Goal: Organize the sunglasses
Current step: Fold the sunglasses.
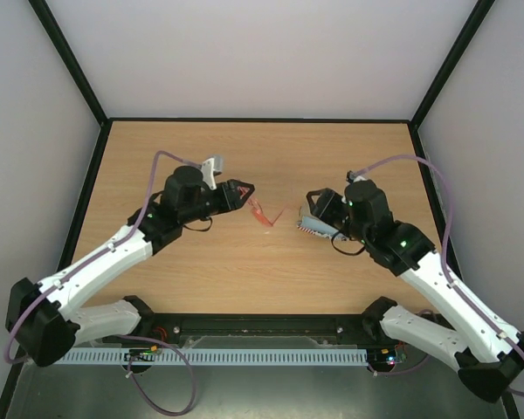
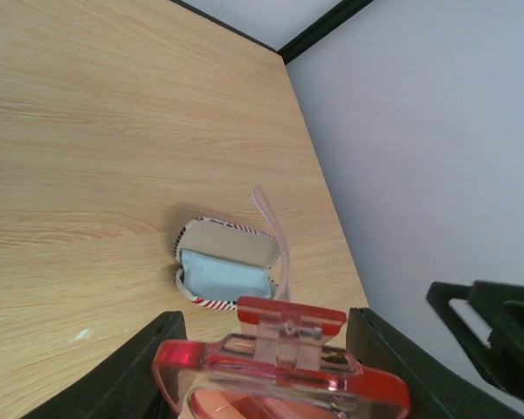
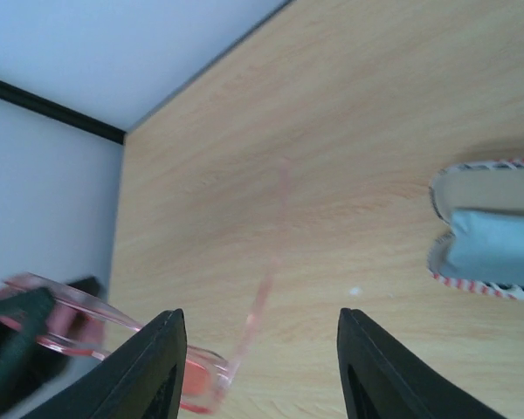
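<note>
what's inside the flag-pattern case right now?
The case lies open: a light blue cloth fills one half, and bare beige lining shows in the other. Anything under the cloth is covered. The sunglasses are not in it.

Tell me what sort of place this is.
Probably a robotics lab test cell: a wooden table boxed in by plain white panels on a black frame, with two robot arms bolted at its near edge.
</note>
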You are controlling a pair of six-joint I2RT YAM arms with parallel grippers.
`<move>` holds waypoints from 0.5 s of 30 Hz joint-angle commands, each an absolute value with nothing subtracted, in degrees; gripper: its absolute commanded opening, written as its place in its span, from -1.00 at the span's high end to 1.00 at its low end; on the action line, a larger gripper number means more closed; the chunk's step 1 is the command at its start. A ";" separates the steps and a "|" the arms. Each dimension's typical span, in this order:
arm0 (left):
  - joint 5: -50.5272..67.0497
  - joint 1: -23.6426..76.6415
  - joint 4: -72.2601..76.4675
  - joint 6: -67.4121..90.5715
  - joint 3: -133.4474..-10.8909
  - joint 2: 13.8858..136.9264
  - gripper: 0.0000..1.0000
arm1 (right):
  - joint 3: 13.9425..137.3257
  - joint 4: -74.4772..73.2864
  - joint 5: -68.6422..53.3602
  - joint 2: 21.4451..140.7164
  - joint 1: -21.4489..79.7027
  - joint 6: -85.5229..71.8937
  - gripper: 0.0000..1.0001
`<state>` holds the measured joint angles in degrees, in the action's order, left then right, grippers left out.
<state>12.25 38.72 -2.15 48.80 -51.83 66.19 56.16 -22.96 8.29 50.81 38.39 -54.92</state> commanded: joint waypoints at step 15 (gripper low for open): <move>26.62 32.95 -8.01 42.47 -53.68 61.31 -0.05 | 38.22 -23.08 -5.08 48.06 38.67 -49.92 -0.04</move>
<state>23.49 33.52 -7.29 43.83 -51.83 60.47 40.18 -23.73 -0.69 46.46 38.39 -52.75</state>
